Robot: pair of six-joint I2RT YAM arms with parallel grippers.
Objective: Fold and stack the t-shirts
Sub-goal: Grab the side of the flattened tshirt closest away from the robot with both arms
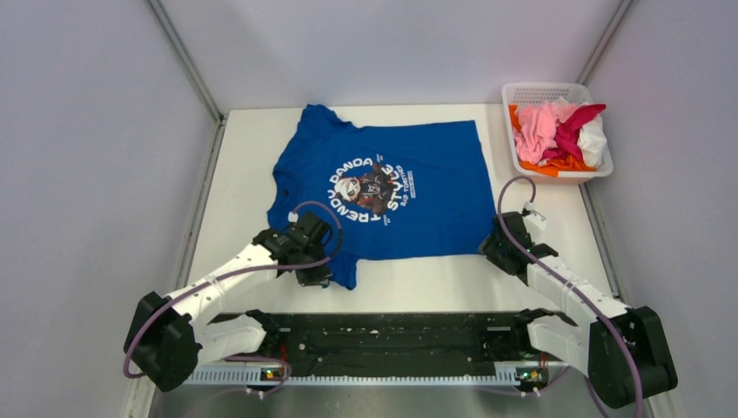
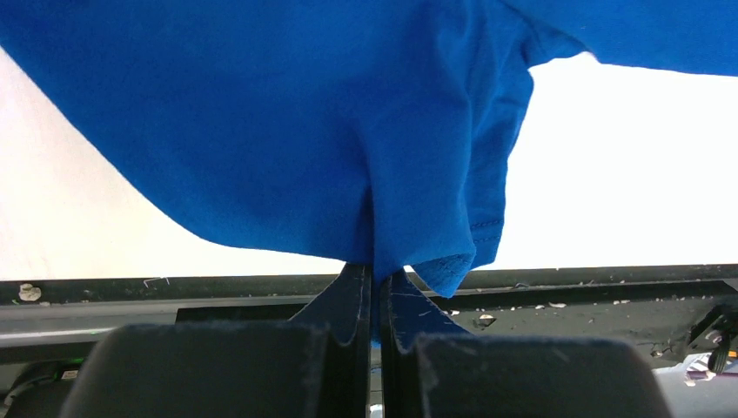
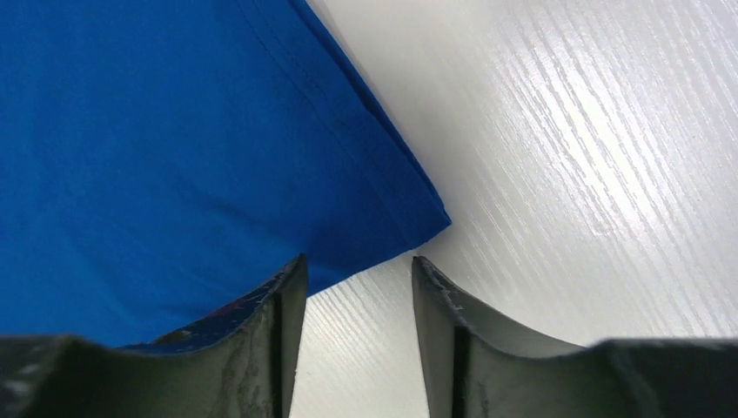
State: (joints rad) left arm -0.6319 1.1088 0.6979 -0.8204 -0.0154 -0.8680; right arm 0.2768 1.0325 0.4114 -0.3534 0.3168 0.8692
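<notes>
The royal blue t-shirt (image 1: 383, 187) lies spread on the white table, print up, collar to the left. My left gripper (image 1: 315, 266) is shut on the near sleeve, which hangs in a bunch from its jaws in the left wrist view (image 2: 435, 131). My right gripper (image 1: 493, 250) is open and empty at the shirt's near right hem corner (image 3: 418, 218), its left fingertip over the cloth, the right one over bare table. Pink, magenta, white and orange t-shirts (image 1: 557, 135) are heaped in the basket.
The white mesh basket (image 1: 517, 94) stands at the far right corner. A black rail (image 1: 392, 340) runs along the near edge between the arm bases. Grey walls close in on the left, right and back.
</notes>
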